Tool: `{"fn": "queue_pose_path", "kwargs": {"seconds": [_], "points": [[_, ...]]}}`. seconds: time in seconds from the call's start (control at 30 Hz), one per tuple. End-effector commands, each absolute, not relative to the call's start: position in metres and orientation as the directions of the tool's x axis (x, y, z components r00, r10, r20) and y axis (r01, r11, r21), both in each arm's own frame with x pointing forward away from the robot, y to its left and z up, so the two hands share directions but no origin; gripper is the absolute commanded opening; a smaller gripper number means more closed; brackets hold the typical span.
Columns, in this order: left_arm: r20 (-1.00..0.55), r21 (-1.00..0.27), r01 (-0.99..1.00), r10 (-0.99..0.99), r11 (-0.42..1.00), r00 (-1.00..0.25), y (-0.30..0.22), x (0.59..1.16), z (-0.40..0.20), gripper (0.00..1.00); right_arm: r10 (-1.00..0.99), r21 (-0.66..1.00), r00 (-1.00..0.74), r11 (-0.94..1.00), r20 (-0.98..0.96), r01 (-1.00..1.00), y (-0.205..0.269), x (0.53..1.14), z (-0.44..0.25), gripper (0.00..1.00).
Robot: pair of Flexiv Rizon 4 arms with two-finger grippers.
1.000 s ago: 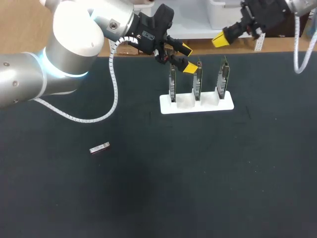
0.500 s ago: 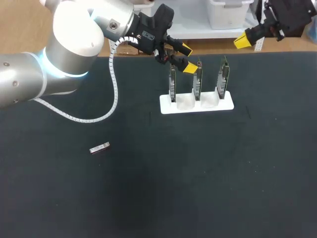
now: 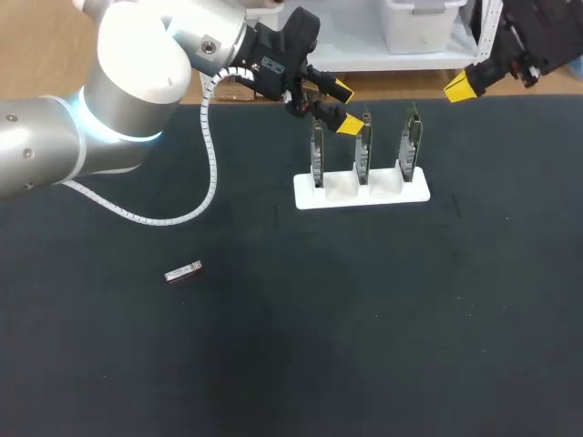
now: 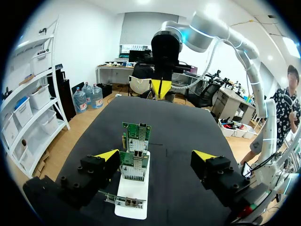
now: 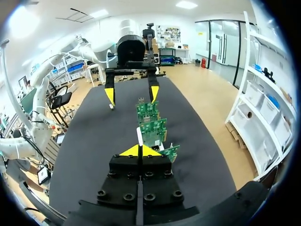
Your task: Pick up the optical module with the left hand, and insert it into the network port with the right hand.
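Over the table's (image 3: 383, 346) far edge, left gripper (image 4: 156, 155) hovering spread by card rack (image 3: 362, 189), right gripper (image 5: 140, 150) tips pressing together, head view showing optical module (image 3: 183, 271).

Scanning for print now, and nothing comes up legible. There's a small white marking (image 3: 271, 64) on the black housing behind the left end effector (image 3: 345, 107), but its lettering is far too small to make out. Over to the circuit boards (image 3: 363, 150) standing in the white stand (image 3: 361, 193): whatever is printed on them stays unreadable, even from the left wrist view. Down on the table (image 3: 364, 319), the little module (image 3: 183, 271) is too small to show any text or number. So no word, number or sign can be read.
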State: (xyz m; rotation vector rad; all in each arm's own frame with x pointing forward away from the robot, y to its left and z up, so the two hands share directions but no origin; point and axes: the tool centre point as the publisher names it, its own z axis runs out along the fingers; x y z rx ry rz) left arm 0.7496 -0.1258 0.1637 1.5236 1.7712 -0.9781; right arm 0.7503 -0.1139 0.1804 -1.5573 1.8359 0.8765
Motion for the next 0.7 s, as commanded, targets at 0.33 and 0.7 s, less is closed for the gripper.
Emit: {"fn": "queue_pose_path", "kwargs": {"seconds": [0.33, 0.7], "points": [[-0.819, -0.151, 0.986, 0.549, 0.068, -0.163, -0.127, 0.752, 0.164, 1.0, -0.598, 0.187, -0.187, 0.064, -0.779, -0.98, -0.118, 0.755, 0.172, 0.0], [-0.819, -0.151, 0.986, 0.549, 0.068, -0.163, -0.127, 0.752, 0.164, 1.0, -0.615, 0.203, -0.164, 0.006, -0.772, -0.979, -0.115, 0.775, 0.167, 0.0]]}}
